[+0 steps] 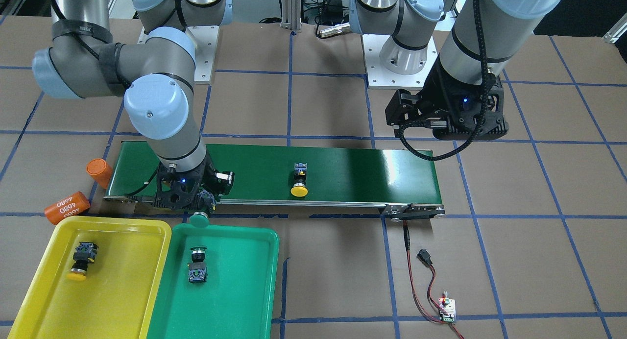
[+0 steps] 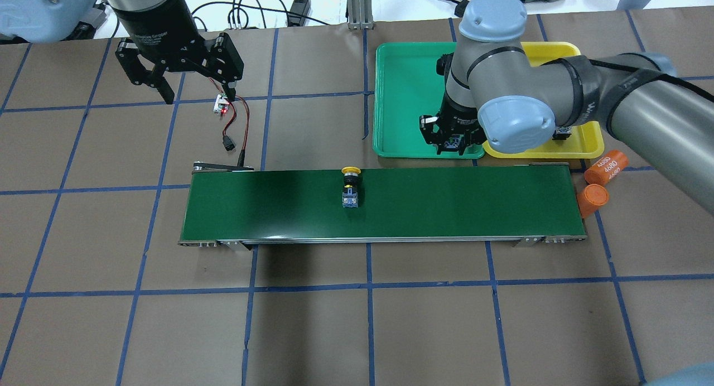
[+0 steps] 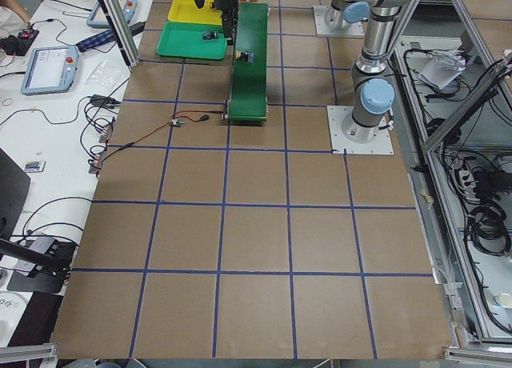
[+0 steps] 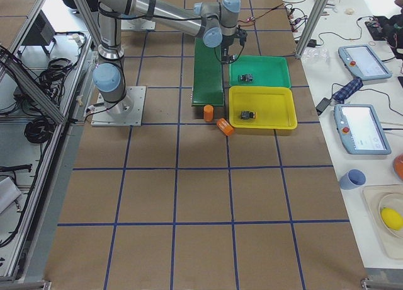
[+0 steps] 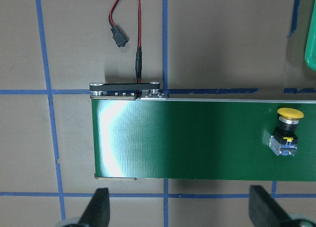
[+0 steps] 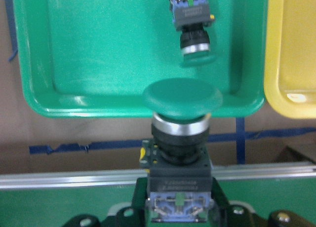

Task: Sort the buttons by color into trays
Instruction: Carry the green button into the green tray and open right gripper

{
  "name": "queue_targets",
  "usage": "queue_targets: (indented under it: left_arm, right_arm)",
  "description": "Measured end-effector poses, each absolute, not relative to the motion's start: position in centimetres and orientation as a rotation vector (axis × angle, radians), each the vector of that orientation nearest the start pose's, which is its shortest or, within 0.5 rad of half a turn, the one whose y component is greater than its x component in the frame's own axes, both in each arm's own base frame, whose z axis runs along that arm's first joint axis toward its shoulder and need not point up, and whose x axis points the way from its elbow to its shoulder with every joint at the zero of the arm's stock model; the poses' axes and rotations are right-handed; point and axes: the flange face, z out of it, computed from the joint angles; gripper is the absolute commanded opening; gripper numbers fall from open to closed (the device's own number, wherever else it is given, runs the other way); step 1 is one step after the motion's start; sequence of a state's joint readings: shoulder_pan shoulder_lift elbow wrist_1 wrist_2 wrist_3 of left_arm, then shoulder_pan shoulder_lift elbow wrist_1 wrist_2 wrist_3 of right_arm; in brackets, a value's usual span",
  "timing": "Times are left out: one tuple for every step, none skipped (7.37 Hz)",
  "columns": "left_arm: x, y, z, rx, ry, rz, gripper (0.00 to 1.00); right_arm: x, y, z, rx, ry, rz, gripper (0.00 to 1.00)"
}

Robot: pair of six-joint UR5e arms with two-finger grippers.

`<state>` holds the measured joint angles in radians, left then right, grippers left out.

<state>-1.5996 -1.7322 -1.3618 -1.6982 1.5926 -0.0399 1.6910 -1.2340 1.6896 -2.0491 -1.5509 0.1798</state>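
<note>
My right gripper [image 1: 202,202] is shut on a green button [image 6: 181,96], cap forward, held over the conveyor's edge next to the green tray [image 1: 245,285]. A second green button [image 1: 197,265] lies in that tray, and it also shows in the right wrist view [image 6: 191,19]. One yellow button [image 1: 81,261] lies in the yellow tray [image 1: 117,222]. Another yellow button [image 1: 299,182] lies mid-belt, and it also shows in the left wrist view [image 5: 286,131]. My left gripper [image 2: 196,87] is open and empty, high above the table beyond the belt's other end.
The dark-green conveyor belt [image 1: 352,167] runs across the table. Two orange cylinders [image 1: 99,171] [image 1: 67,206] lie at its end by the yellow tray. A small controller board [image 1: 446,309] with red and black wires lies beside the belt's other end.
</note>
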Motion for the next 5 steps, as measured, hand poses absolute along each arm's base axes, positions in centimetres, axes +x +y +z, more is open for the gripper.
queue_targets:
  left_arm:
    - [-14.7, -54.7, 49.4, -0.016, 3.115, 0.123, 1.0]
    - [-14.7, -54.7, 49.4, -0.016, 3.118, 0.122, 1.0]
    - [-14.8, -54.7, 49.4, -0.016, 3.121, 0.123, 1.0]
    - [-14.8, -54.7, 49.3, -0.016, 3.121, 0.122, 1.0]
    - [-14.8, -54.8, 49.3, -0.016, 3.12, 0.122, 1.0]
  right_arm:
    - [20.9, -60.2, 28.9, 0.087, 3.112, -0.083, 0.0]
    - [21.3, -62.2, 27.7, 0.082, 3.11, -0.098, 0.0]
    - [21.7, -63.3, 26.4, 0.075, 3.111, -0.098, 0.13]
    - [22.1, -63.9, 25.3, 0.067, 3.111, -0.1, 0.58]
    - [22.1, -64.2, 24.5, 0.066, 3.111, -0.1, 0.74]
